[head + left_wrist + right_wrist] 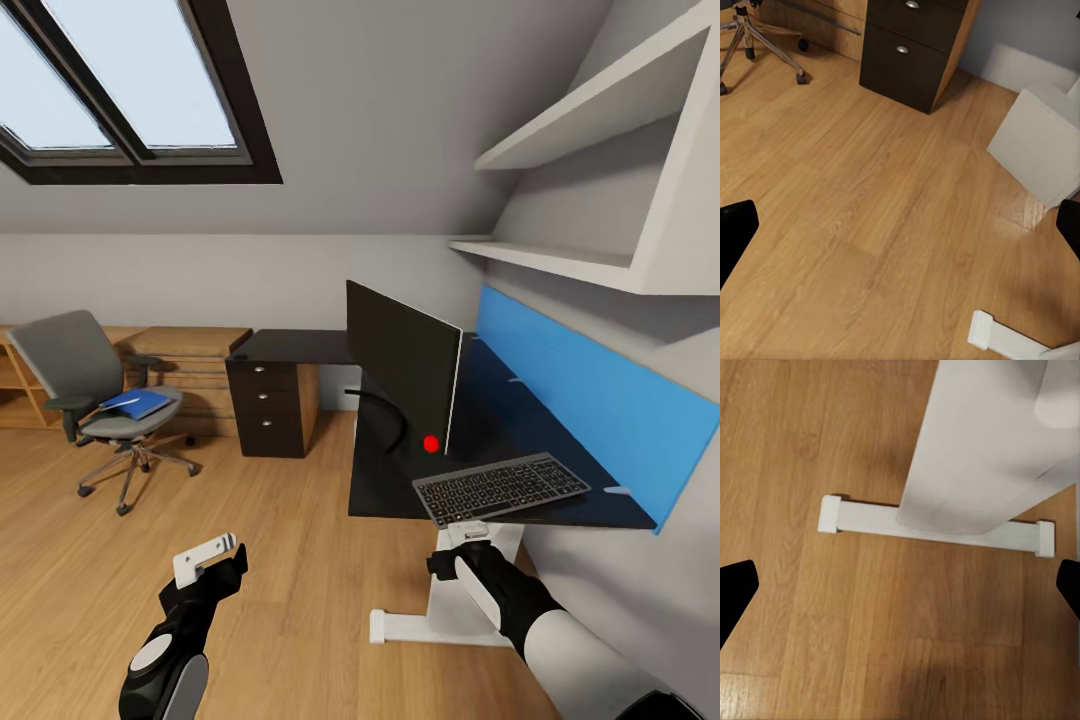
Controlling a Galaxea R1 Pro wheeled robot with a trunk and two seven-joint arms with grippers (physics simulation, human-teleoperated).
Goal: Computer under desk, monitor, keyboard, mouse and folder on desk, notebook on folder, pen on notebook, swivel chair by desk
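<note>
Your right gripper [470, 535] sits at lower centre, fingers spread, just under the keyboard [501, 488] overhanging the desk [400, 480] edge; your left gripper [210, 560], also open, holds nothing

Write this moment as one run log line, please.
keyboard: on desk edge | folder: on chair | left claw: open, empty

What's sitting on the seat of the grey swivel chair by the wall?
A blue folder lies flat on the seat of the grey swivel chair, with a pale strip along its upper edge. Whether anything lies beneath the folder cannot be seen, since it covers that part of the seat.
</note>
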